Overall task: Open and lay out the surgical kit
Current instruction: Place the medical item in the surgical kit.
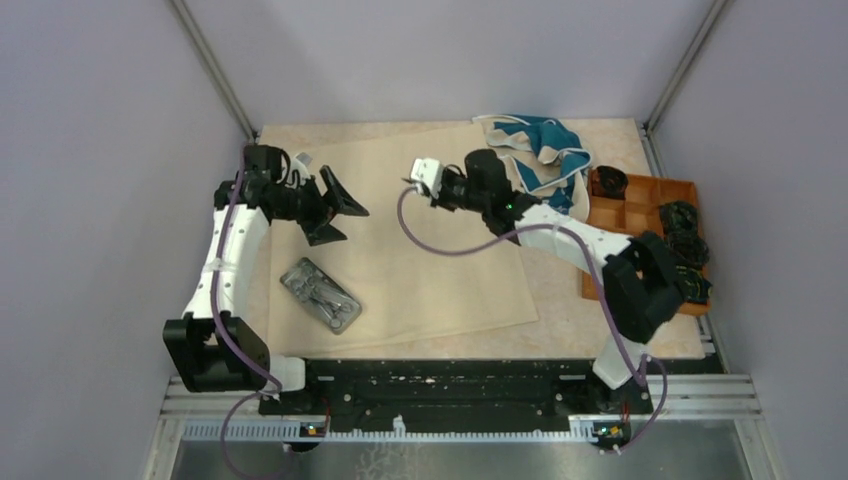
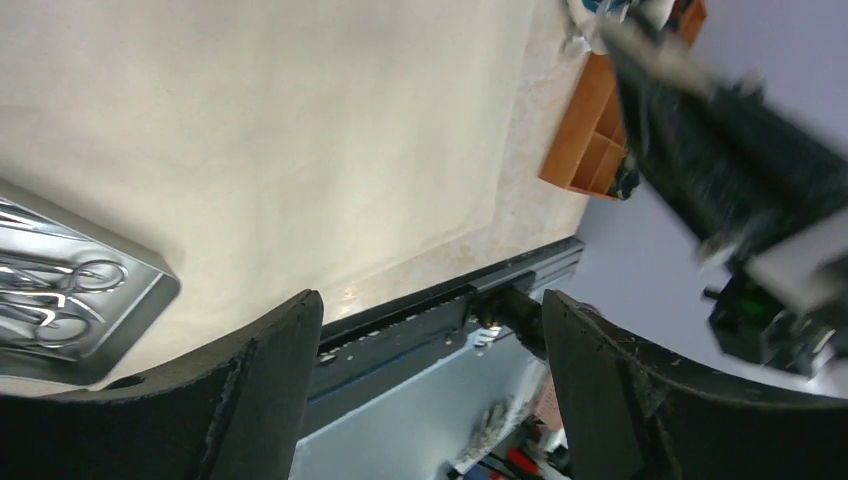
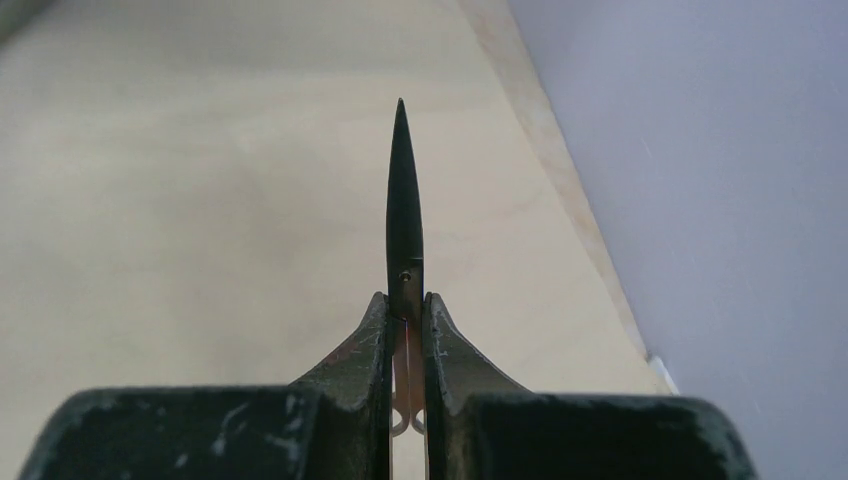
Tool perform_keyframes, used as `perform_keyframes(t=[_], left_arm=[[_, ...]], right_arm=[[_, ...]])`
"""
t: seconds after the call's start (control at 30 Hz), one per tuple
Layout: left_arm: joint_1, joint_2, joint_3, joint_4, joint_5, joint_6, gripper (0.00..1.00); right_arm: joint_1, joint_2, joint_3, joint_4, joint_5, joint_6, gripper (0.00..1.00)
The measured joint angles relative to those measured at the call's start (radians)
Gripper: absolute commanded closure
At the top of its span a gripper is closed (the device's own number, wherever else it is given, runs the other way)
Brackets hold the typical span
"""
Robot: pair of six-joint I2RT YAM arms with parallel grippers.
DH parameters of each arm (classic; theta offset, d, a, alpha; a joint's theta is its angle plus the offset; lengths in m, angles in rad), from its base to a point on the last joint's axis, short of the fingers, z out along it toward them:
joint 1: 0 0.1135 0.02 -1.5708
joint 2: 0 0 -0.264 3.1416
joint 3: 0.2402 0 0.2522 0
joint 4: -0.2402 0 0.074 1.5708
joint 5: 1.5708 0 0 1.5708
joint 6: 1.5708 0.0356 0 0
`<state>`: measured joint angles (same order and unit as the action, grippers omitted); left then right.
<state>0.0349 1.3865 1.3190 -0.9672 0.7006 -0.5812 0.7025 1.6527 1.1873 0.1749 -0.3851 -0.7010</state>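
- The large beige cloth wrap (image 1: pixel 430 250) lies spread flat over the counter (image 1: pixel 583 345). A low sweep by either arm could catch an edge and drag the cloth, along with whatever sits on it.
- The orange-brown plastic compartment tray (image 1: pixel 640 195) sits off the cloth at the counter's right side. Several cells hold black objects too small to identify. The right arm's elbow crosses its near end in the top view, so a careless swing might knock it.
- The small rounded-corner steel tray (image 1: pixel 320 293) rests on the near-left part of the cloth. It holds thin silver ring-handled instruments (image 2: pixel 55 295) lying over one another, so a reach in may lift two tangled together.
- The left arm's black fingers (image 2: pixel 270 390) stand wide apart and hold nothing. They hang above the cloth just beyond the steel tray.
- The right arm's black fingers (image 3: pixel 360 350) are pinched tight on slim pointed scissors (image 3: pixel 404 190), above the far middle of the cloth. The grip sits near the pivot, so the scissors could swivel or slip. The tip juts forward and may snag the cloth on the way down.
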Motion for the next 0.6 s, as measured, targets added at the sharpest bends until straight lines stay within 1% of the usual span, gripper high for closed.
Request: perform_keyframes(t=[0.1, 0.23, 0.4, 0.6], left_arm=[[-0.004, -0.038, 0.010, -0.028, -0.044, 0.055, 0.13], [-0.010, -0.082, 0.011, -0.080, -0.071, 0.120, 0.13], [-0.023, -0.092, 0.033, -0.130, -0.108, 0.196, 0.13], [-0.063, -0.096, 0.043, -0.152, -0.138, 0.252, 0.13]], right_arm=[[-0.043, 0.151, 0.187, -0.061, 0.134, 0.076, 1.00], [-0.089, 0.309, 0.385, -0.135, 0.268, 0.092, 1.00], [-0.127, 0.499, 0.591, -0.245, 0.328, 0.056, 1.00], [-0.173, 0.747, 0.857, -0.389, 0.320, -0.007, 1.00]])
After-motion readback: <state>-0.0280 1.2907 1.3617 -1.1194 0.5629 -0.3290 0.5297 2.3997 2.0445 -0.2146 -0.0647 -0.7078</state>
